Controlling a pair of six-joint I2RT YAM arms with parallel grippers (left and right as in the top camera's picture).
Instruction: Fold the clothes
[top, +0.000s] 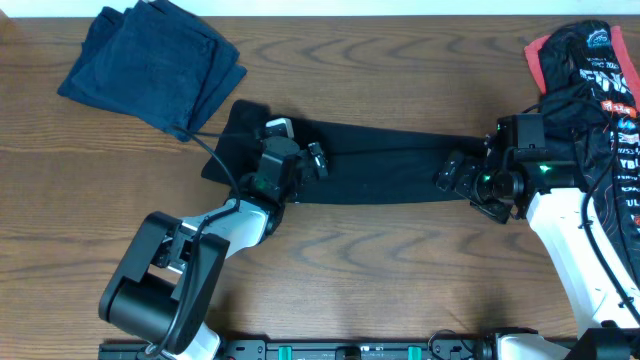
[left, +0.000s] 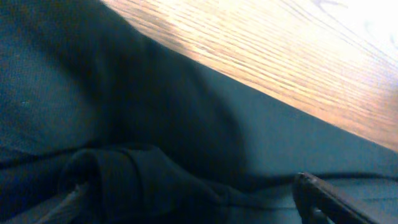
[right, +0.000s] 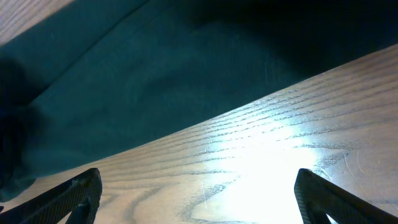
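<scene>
The black fabric garment (top: 385, 165), folded into a long band, lay across the middle of the wooden table (top: 400, 270), its long axis parallel to the front edge. The left fingers (left: 320, 199) sat over its left end and the right fingers (right: 329, 193) over its right end, both pairs spread and grasping nothing.

Overhead: high above, straight down on the black shirt (top: 390, 160) and the whole table (top: 380, 280).
Left wrist: very close over the shirt's left end, angled low.
Right wrist: very close beside the shirt's right end.
Shared: the shirt, all views.
</scene>
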